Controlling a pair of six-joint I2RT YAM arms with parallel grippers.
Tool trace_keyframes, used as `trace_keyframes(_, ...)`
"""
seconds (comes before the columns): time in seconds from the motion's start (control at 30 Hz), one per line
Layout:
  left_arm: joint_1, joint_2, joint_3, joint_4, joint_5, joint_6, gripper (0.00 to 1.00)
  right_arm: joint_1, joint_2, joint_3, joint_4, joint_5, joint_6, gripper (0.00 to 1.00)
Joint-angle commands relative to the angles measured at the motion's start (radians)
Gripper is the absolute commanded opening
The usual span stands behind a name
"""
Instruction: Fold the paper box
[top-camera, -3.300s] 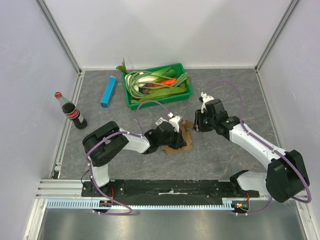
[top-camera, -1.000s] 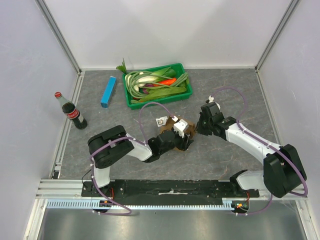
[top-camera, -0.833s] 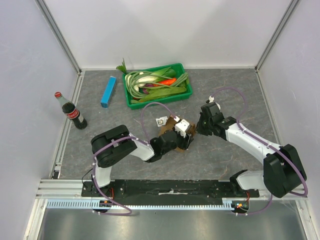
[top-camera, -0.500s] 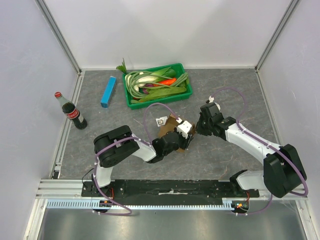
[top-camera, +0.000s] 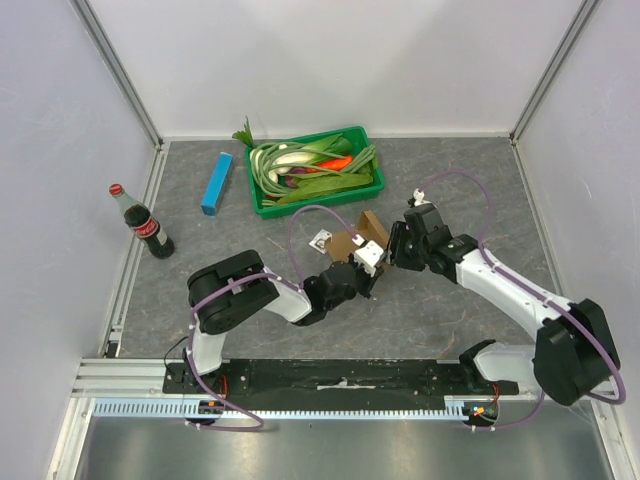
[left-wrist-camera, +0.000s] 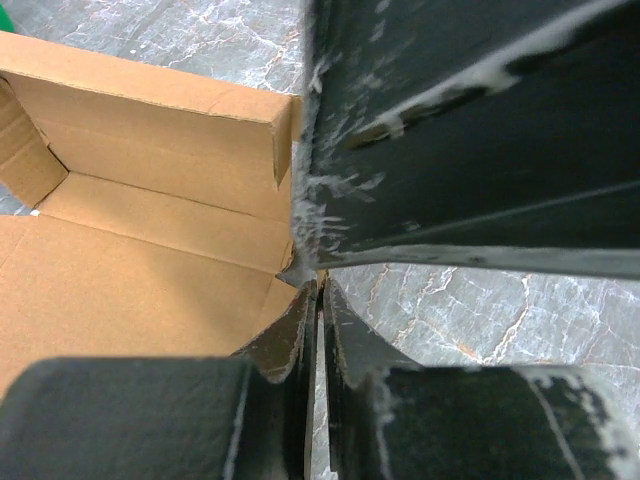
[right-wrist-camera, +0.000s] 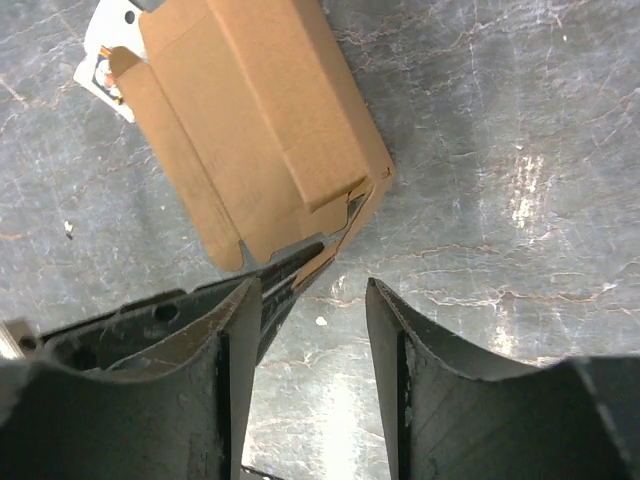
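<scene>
The grey marbled table (top-camera: 450, 180) sits inside pale walls with metal posts in the corners, and 2 arms reach in over it from the near edge. The left arm (top-camera: 230, 295) curls in low toward the middle and the right arm (top-camera: 510, 290) stretches in from the right, so their wrists nearly meet. At the back is a green tray (top-camera: 379, 170) heaped with vegetables. A slim blue box (top-camera: 216, 183) lies to its left, and a cola bottle (top-camera: 145, 225) stands upright nearer the left wall. The paper box (top-camera: 366, 228) is at the centre of the table, in front of the tray and close to it, between the 2 wrists. It is partly formed: in the left wrist view 1 long wall (left-wrist-camera: 130, 230) is creased up from the flat base, with a short flap turned in at the far end. The left gripper (left-wrist-camera: 310, 280) is clenched on the box's near corner, its jaws nipped onto a thin flap of cardboard. From the right wrist, that dark finger shows under the lower corner of the brown sheet (right-wrist-camera: 260, 130). The right gripper (right-wrist-camera: 310, 290) stands released, jaws parted over bare table. The box lies just ahead of its fingertips and toward 1 side, not between them. A tiny white card (right-wrist-camera: 105, 50) peeks out at the box's far edge.
</scene>
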Motion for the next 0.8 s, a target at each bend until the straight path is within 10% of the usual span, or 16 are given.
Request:
trace_keyframes(0.0, 0.021, -0.028, -0.007, 0.046, 0.032, 0.007, 0.10, 0.004, -0.100, 0.024, -0.018, -0.014, -0.116, 0.58)
trace_keyframes(0.77, 0.106, -0.031, 0.013, -0.023, 0.284, -0.016, 0.09, -0.049, 0.208, 0.240, -0.027, -0.132, -0.643, 0.68)
